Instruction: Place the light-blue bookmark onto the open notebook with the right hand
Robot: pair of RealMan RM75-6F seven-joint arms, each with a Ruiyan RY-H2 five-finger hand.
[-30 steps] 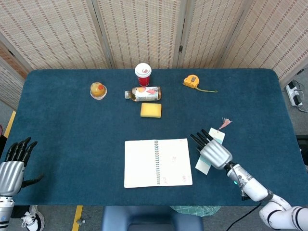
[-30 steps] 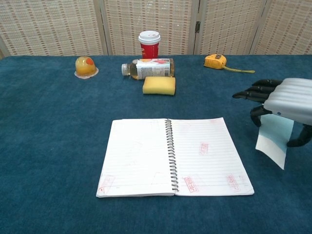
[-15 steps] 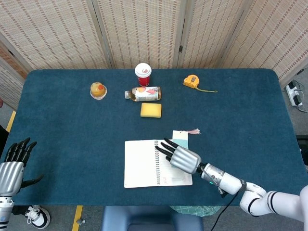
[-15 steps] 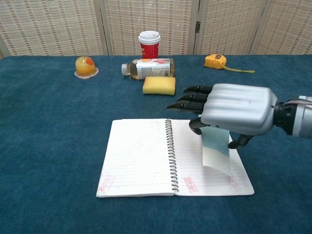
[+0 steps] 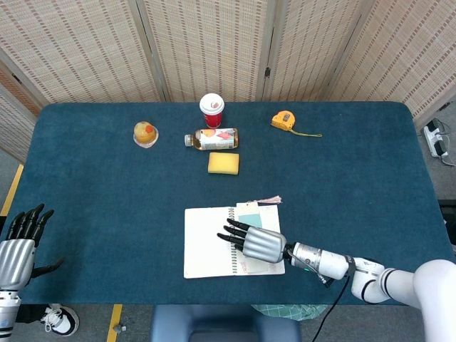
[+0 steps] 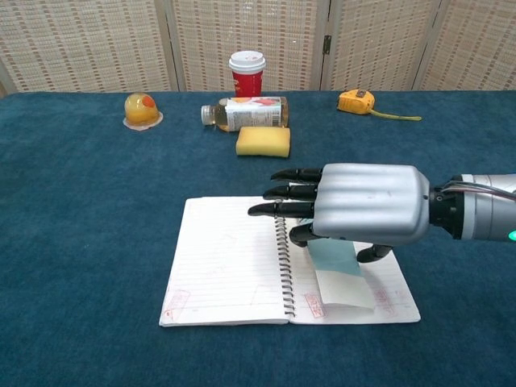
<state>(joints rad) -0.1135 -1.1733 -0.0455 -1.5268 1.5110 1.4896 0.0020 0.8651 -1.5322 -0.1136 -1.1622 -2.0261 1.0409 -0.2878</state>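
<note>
Fingers [image 6: 292,192] of right hand [image 6: 367,203] pinch the thin light-blue bookmark [image 6: 339,274] over the spiral-bound notebook [image 6: 226,262].
Bookmark's lower edge rests on lined right page; blue felt worktop [image 6: 97,201].

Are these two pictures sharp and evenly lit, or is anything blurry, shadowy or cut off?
Head view: even, soft light, no glare; the right hand over the notebook is crisp, and the left hand is cut off at the frame's corner. Chest view: the right hand looms large and close, hiding most of the bookmark; a faint shadow lies under it on the page; the far cup stays sharp.
</note>
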